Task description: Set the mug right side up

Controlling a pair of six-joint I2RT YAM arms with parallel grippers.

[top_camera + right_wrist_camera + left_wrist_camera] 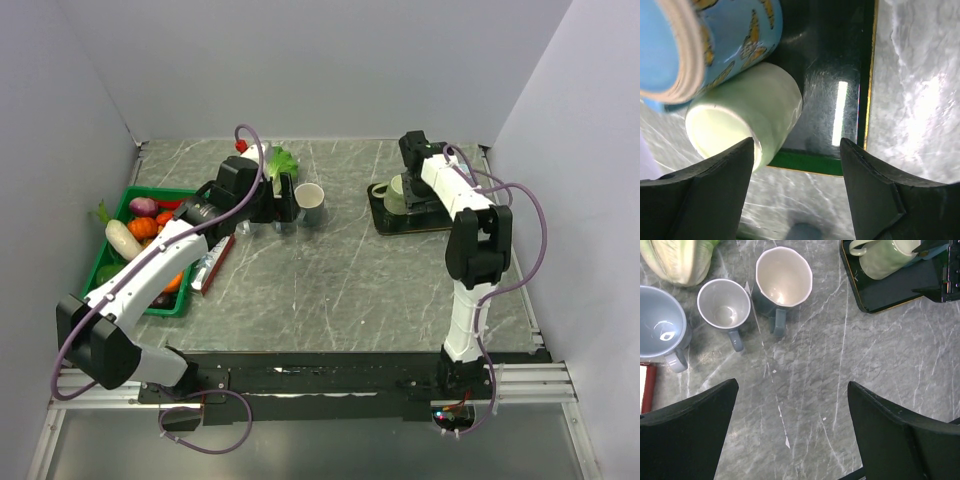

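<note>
One tipped mug (pixel 752 107) below right jaws

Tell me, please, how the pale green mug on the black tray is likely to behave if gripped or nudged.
The pale green mug looks glazed and rigid, so it is probably slippery in a grip and breakable if dropped. It seems to lie on its side on the black tray, so a nudge may well roll it.

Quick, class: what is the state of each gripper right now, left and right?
Left gripper: open, holding nothing.
Right gripper: open, holding nothing, close to the green mug.
</note>
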